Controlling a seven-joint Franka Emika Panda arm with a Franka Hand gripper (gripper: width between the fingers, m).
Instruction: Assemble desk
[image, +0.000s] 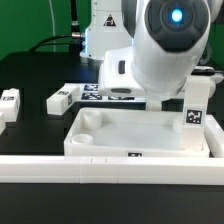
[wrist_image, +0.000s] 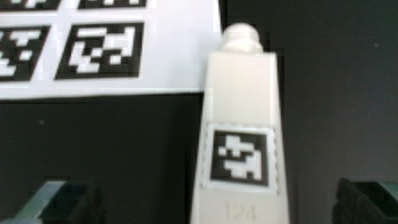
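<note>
Black tabletop (wrist_image: 107, 150); leg (wrist_image: 240, 120) flat, long axis and peg (wrist_image: 240, 40) toward marker board (wrist_image: 98, 45).

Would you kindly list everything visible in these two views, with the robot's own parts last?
desk top: one, white, centre of table, rim up
far-left leg: one, white, lying at the exterior view's left edge
second leg: one, white, lying between that leg and the marker board
upright leg: one, white, tagged, exterior view's right
wrist-view leg: one, white, tagged, lying beside the marker board; possibly a fourth, cannot tell
marker board: one, white, behind desk top
rail: one, white, before desk top
table: one, black
arm: one, white, above desk top
gripper: one, dark, open, straddling wrist-view leg
</note>
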